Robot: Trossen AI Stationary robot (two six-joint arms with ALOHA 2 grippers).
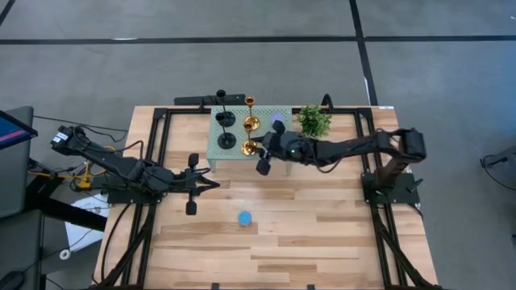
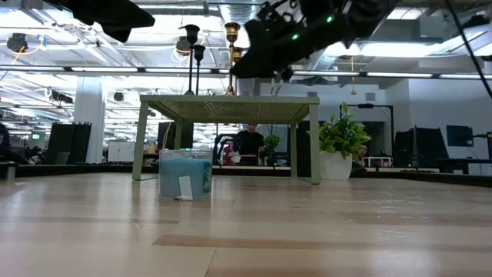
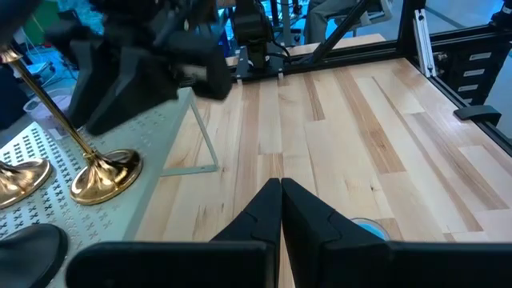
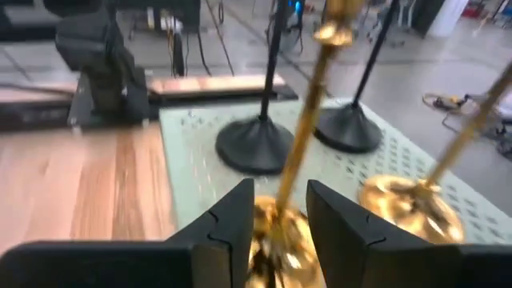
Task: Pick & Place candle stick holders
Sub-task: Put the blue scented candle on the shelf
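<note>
Four candle stick holders stand by their round bases on a small pale green perforated stand (image 1: pixel 216 151). Two are black (image 1: pixel 226 119) (image 1: pixel 227 141) and two are gold (image 1: pixel 251 123) (image 1: pixel 250 147). My right gripper (image 1: pixel 260 158) is open at the stand's near right part, above its top. In the right wrist view (image 4: pixel 280 192) its fingers stand on either side of the nearer gold holder's stem (image 4: pixel 302 136); I see no touch. My left gripper (image 1: pixel 193 184) is shut and empty over the table, left of the stand, as the left wrist view (image 3: pixel 281 210) also shows.
A small green potted plant (image 1: pixel 314 121) stands just right of the stand. A small blue cup (image 1: pixel 243 217) sits on the wooden table nearer the front edge. Dark frame rails (image 1: pixel 153 161) run along the table's left and right sides. Bare wood lies toward the near edge.
</note>
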